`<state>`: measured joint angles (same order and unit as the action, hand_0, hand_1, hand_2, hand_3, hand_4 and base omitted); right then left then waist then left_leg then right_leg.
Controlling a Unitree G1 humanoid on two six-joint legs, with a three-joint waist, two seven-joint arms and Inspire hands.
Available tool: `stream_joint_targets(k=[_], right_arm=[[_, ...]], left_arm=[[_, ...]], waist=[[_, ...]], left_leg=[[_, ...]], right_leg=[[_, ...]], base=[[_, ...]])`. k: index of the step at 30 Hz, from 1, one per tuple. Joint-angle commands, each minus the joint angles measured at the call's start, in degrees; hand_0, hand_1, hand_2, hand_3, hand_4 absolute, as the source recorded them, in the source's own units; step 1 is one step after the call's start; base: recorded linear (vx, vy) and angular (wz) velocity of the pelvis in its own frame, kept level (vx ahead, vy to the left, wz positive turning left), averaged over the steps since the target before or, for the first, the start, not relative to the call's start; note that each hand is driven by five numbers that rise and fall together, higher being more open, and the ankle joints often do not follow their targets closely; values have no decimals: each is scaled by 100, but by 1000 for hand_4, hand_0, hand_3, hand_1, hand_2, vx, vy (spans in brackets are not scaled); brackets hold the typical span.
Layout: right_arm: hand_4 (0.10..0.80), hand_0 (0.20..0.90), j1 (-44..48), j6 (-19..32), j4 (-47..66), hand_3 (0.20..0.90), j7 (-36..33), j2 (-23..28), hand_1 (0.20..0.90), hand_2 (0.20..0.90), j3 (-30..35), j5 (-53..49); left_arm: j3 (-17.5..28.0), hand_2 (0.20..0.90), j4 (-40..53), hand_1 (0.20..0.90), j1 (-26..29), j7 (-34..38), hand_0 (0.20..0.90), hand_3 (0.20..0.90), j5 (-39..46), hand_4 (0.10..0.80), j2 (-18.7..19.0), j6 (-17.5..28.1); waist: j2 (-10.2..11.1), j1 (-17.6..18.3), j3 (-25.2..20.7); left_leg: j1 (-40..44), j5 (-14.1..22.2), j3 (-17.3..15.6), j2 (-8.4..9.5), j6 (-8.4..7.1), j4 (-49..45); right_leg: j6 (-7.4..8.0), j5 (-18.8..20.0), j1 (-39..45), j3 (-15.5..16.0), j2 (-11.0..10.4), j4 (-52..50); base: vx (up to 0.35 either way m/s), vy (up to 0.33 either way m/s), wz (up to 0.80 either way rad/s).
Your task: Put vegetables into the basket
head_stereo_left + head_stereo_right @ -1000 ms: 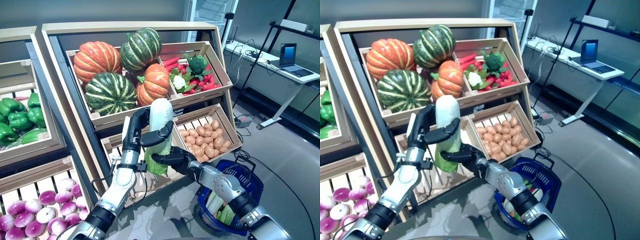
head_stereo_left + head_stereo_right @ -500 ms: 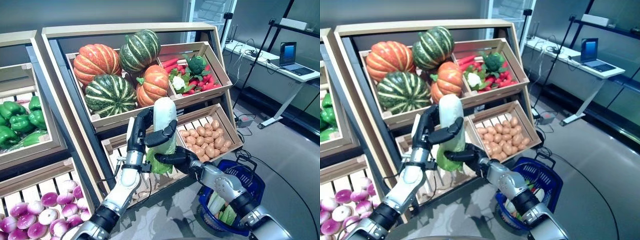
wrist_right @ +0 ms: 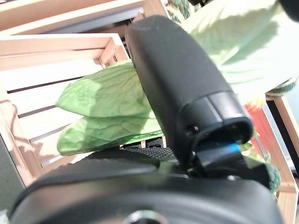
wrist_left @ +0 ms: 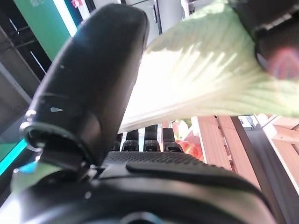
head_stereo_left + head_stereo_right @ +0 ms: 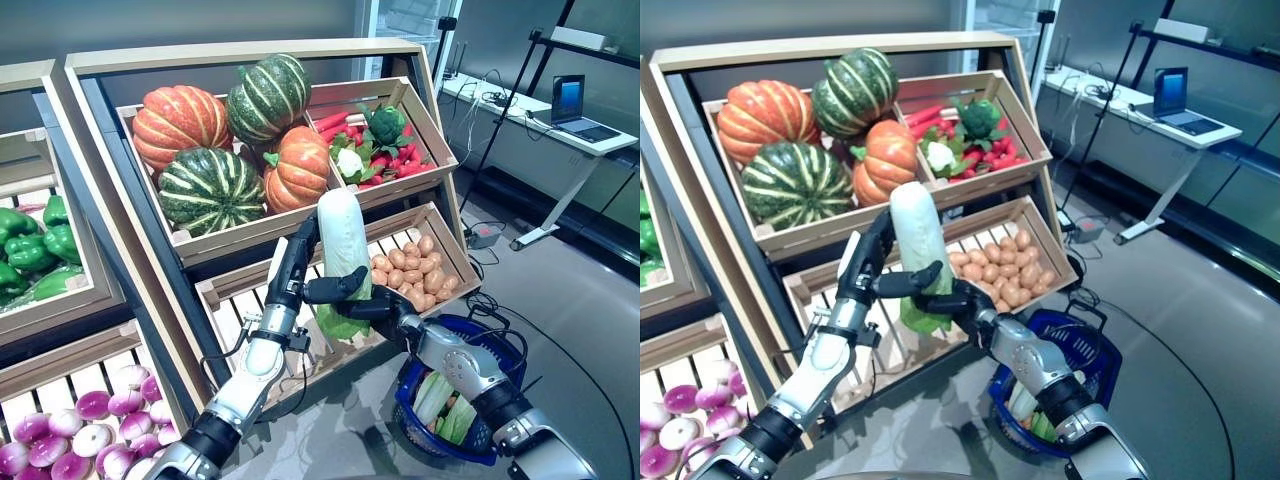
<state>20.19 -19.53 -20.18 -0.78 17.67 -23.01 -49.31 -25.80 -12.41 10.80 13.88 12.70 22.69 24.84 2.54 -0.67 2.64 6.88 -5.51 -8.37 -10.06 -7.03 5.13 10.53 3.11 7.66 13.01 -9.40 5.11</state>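
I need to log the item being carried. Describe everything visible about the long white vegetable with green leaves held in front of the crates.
The white vegetable is long, smooth and pale, rounded at its upper end, with crinkled green leaves at its lower end. It stands nearly upright, lifted clear in front of the lower wooden crates. The left hand is open beside its middle, thumb across the front; the right hand grips the leafy base. The blue basket sits lower, on the robot's right, not touching it.
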Motion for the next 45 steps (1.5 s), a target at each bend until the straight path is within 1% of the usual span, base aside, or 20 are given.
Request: stream_joint_targets(k=[1, 5, 10, 13, 17, 20, 23, 29, 31, 33, 35, 37, 39, 40, 42, 43, 44, 45], right_arm=[[400, 300, 366, 920, -151, 300, 76, 449, 300, 300, 1054, -7], [400, 300, 25, 1031, -354, 300, 166, 703, 300, 300, 1368, -65], [400, 300, -272, 1132, -530, 300, 230, 881, 300, 300, 1691, -87], [400, 300, -471, 1268, -604, 300, 234, 985, 300, 300, 1928, -193], [400, 300, -672, 1389, -696, 300, 240, 1012, 300, 300, 2139, -231], [400, 300, -805, 1366, -815, 300, 239, 1044, 300, 300, 2281, -212], [400, 300, -908, 1361, -964, 300, 235, 1044, 300, 300, 2335, -158], [400, 300, -925, 1339, -1434, 300, 77, 1065, 300, 300, 2444, -92], [400, 300, -845, 1378, -1651, 300, 0, 1057, 300, 300, 2467, -128], [400, 300, -661, 1484, -1898, 300, -59, 1068, 300, 300, 2490, -213], [400, 300, -263, 1680, -2417, 300, -80, 1105, 300, 300, 2440, -408], [400, 300, 103, 1787, -2787, 300, -162, 1179, 300, 300, 2379, -593], [400, 300, 390, 1855, -3111, 300, -170, 1255, 300, 300, 2405, -674], [400, 300, 531, 1894, -3279, 300, -177, 1299, 300, 300, 2403, -721], [400, 300, 775, 1943, -3597, 300, -128, 1390, 300, 300, 2432, -741], [400, 300, 851, 1950, -3697, 300, -101, 1424, 300, 300, 2442, -761], [400, 300, 1010, 1957, -3873, 300, -40, 1506, 300, 300, 2443, -799], [400, 300, 1090, 1929, -3971, 300, -4, 1559, 300, 300, 2449, -823]], left_arm=[[775, 900, 56, 900, 564, 106, 900, 900, -119, 800, 286, 812], [1048, 900, 26, 900, 438, 102, 900, 900, -87, 800, 395, 780], [1232, 900, -134, 900, 367, 151, 900, 900, -180, 800, 432, 774], [1375, 900, -267, 900, 300, 118, 900, 900, -148, 800, 487, 678], [1561, 900, -522, 900, 230, 80, 900, 900, 23, 800, 513, 641], [1741, 900, -693, 900, 142, 32, 900, 900, 234, 800, 485, 548], [1868, 900, -818, 900, 81, 61, 900, 900, 172, 800, 438, 561], [1954, 900, -838, 900, 38, 307, 900, 900, 15, 800, 453, 300], [1956, 900, -831, 900, 59, 310, 900, 900, 40, 800, 460, 262], [1879, 900, -747, 900, 227, 302, 900, 900, 160, 800, 562, 225], [1699, 900, -860, 900, 613, 409, 900, 900, 197, 800, 650, 193], [1537, 900, -932, 900, 899, 488, 900, 900, 345, 800, 712, 155], [1418, 900, -935, 900, 1023, 480, 900, 900, 484, 800, 696, 203], [1348, 900, -930, 900, 1084, 511, 900, 900, 528, 800, 675, 197], [1255, 900, -980, 900, 1177, 517, 900, 900, 625, 800, 631, 201], [1209, 900, -1009, 900, 1196, 526, 900, 900, 658, 800, 607, 209], [1122, 900, -1076, 900, 1250, 524, 900, 900, 734, 800, 556, 255], [1082, 900, -1112, 900, 1273, 501, 900, 900, 779, 800, 532, 280]], waist=[[61, 12, -114], [57, 47, -77], [52, 94, -46], [46, 123, -30], [35, 158, -12], [34, 174, -13], [36, 182, -21], [37, 164, 40], [19, 142, 151], [-1, 73, 437], [24, 2, 777], [37, -39, 1076], [2, -69, 1299], [-18, -92, 1392], [-78, -116, 1519], [-100, -132, 1569], [-140, -156, 1647], [-162, -165, 1682]], left_leg=[[175, 621, -155, 78, 13, -12], [177, 620, -207, 63, 20, -12], [164, 616, -256, 52, 26, -12], [159, 615, -284, 60, 32, -12], [162, 618, -334, 58, 32, -12], [173, 621, -360, 63, 38, -12], [175, 614, -388, 59, 39, -12], [193, 586, -462, 55, 73, -12], [165, 545, -484, 36, 99, -103], [-259, 670, -360, -44, 101, -742], [-810, 907, -212, -132, 79, -1523], [-1286, 1152, -136, -208, 62, -2223], [-1716, 1358, -126, -326, 52, -2833], [-1945, 1461, -68, -348, 35, -3133], [-2306, 1686, -12, -376, 85, -3617], [-2403, 1742, 8, -382, 98, -3747], [-2623, 1906, 40, -379, 139, -4075], [-2740, 2010, 56, -380, 161, -4261]], right_leg=[[-185, -101, 68, -34, 21, -11], [-182, -90, 49, -51, 33, -11], [-174, -78, 25, -67, 24, -11], [-169, -72, 12, -79, 19, -11], [-159, -69, -4, -75, 3, -11], [-156, -76, 3, -85, 5, -11], [-156, -67, -5, -81, 4, -11], [-177, -75, -10, -61, 6, -50], [-204, -193, -125, -83, -3, -385], [-248, -471, -589, -139, -55, -1165], [-255, -635, -1032, -161, -153, -1745], [-294, -809, -1347, -147, -258, -2236], [-399, -1020, -1647, -74, -393, -2779], [-434, -1102, -1793, -58, -466, -3022], [-491, -1290, -2110, -53, -601, -3556], [-510, -1337, -2208, -41, -654, -3732], [-543, -1490, -2437, -35, -743, -4138], [-562, -1583, -2559, -40, -785, -4350]], base=[[-20, 11, -4], [0, 0, 0], [0, 0, 0], [-15, -7, -3], [-18, -5, -12], [-2, -1, -3], [8, -2, -5], [11, -5, -4], [-62, -8, -1], [-260, -65, -8], [-331, -116, -10], [-309, -89, 1], [-281, -36, -1], [-231, -7, 10], [-176, 18, 13], [-159, 31, 13], [-125, 24, 8], [-129, 19, 17]])
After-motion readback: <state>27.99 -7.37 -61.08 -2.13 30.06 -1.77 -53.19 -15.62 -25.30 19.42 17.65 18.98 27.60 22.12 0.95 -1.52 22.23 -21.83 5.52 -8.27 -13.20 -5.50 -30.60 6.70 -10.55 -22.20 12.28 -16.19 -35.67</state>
